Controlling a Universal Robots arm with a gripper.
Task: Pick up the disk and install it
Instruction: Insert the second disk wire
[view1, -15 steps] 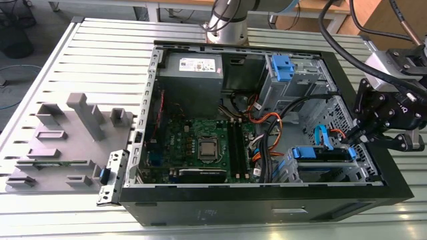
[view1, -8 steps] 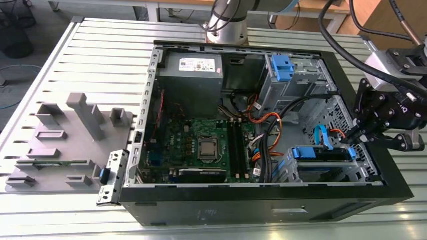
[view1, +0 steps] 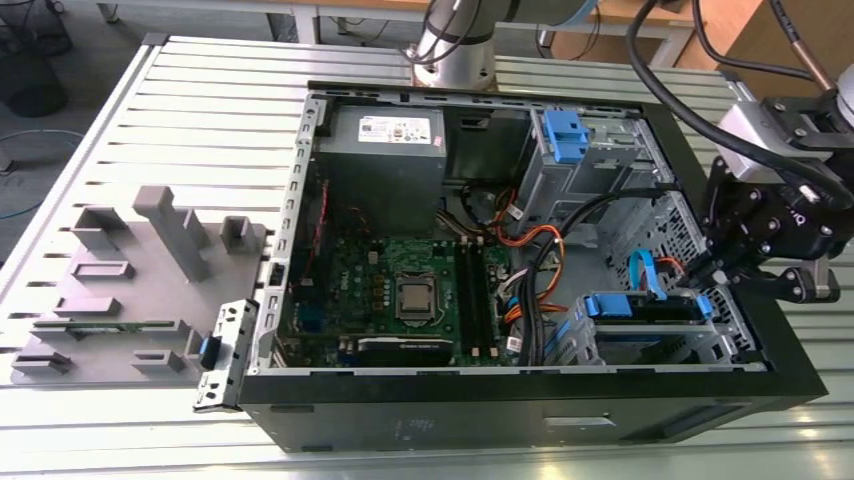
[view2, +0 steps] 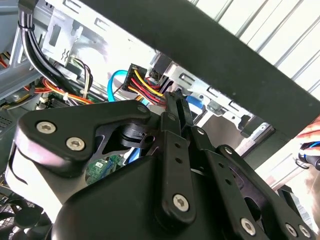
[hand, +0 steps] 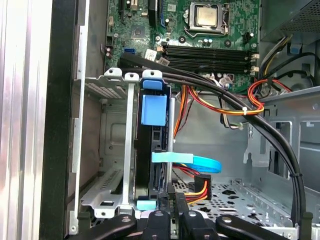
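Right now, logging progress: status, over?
Pincer at drive cage, by the disk. Disk upright in cage slot. Blue cable and red-yellow leads crowd the pincer.

The gripper (hand: 172, 210) blocks the disk's (hand: 155, 150) lower end, and the fingers' tips are in view.

No text, number or sign is legible; the white sticker (view1: 384, 128) on the grey power-supply box (view1: 387, 150), upper centre of the exterior view, carries print too small to make out.
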